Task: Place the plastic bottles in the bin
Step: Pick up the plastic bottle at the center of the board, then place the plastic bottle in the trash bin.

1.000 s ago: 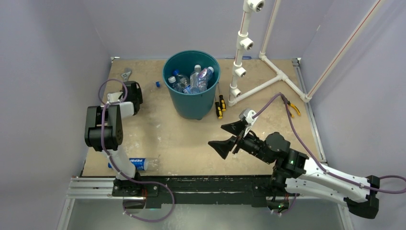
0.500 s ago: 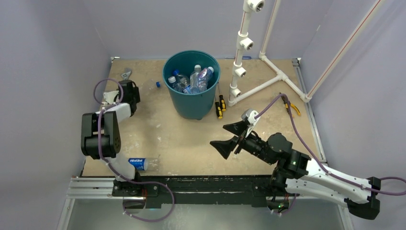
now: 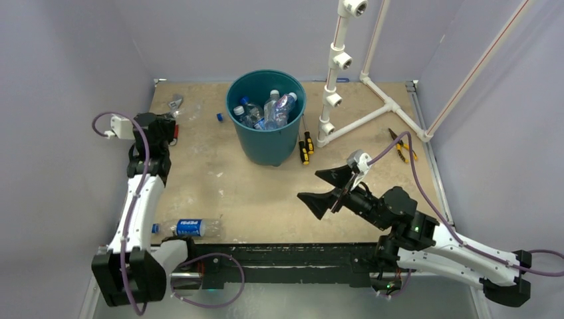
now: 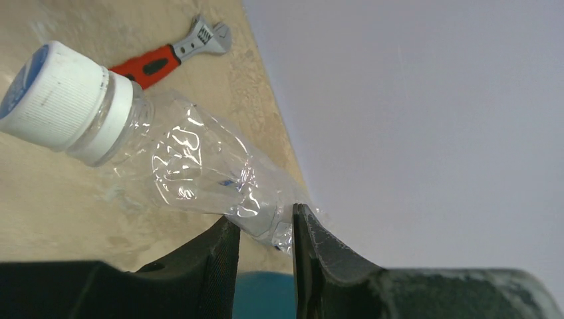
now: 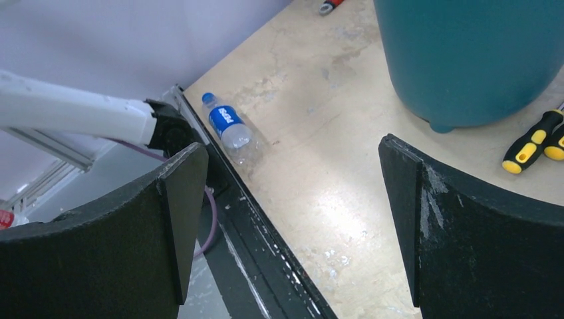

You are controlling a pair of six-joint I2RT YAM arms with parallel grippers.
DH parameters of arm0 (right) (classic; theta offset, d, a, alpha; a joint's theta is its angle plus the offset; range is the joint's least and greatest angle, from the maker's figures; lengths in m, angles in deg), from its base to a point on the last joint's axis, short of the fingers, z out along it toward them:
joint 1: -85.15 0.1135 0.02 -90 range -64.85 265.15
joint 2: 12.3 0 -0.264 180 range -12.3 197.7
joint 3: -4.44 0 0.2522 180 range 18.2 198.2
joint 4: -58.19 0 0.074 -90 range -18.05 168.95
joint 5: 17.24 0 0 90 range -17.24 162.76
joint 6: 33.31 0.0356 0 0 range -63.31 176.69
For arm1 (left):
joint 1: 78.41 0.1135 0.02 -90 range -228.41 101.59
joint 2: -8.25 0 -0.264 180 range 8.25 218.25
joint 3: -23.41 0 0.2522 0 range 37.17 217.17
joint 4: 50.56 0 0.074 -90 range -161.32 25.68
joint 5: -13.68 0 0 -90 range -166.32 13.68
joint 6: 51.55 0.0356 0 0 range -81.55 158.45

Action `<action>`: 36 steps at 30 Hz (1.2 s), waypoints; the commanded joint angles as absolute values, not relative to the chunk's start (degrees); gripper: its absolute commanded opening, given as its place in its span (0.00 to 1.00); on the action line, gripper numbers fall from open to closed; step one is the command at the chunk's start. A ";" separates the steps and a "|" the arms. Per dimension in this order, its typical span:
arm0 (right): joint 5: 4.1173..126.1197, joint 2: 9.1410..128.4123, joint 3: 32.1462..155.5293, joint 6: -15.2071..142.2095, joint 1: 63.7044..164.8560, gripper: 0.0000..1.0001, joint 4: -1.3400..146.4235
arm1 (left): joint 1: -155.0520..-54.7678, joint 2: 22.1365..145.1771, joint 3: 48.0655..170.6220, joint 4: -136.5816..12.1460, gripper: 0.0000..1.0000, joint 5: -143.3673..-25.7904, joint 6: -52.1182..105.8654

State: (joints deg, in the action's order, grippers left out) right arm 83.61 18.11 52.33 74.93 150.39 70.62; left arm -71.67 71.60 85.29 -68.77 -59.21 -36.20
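Left pincer [image 4: 264, 216] grips one of two unbinned bottles [image 4: 199, 166].

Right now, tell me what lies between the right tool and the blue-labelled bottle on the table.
Only bare tabletop between the right tool and the blue-labelled bottle, shown in the top external and right wrist views.

Here we are in a robotics lab test cell, no question. Plain lavender walls [image 3: 253, 33] box in a scuffed particle-board tabletop [image 3: 226, 186] on 3 sides. 2 robot arms, the left arm [image 3: 136, 199] and the right arm [image 3: 425, 242], sit bolted to a black rail [image 3: 299, 256] at the near edge, with purple cables [image 3: 406, 166] looping off them. A white pipe frame [image 3: 362, 113] stands at the back, and staged props lie about: yellow-and-black screwdrivers [image 3: 306, 147], pliers [image 3: 402, 145], a red-handled adjustable wrench [image 4: 169, 58], a teal bin [image 3: 266, 133].
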 commanded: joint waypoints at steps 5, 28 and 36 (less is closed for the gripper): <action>87.29 19.38 55.56 74.31 150.55 0.98 67.07 | -71.48 60.82 92.28 -88.23 0.00 -78.27 -0.68; 80.92 29.54 53.15 78.39 150.61 0.99 65.28 | -84.96 43.66 73.45 -92.44 0.00 -107.69 0.05; 80.53 32.17 48.49 82.65 150.57 0.98 62.96 | -88.44 43.69 67.13 -86.90 0.00 -107.37 -4.26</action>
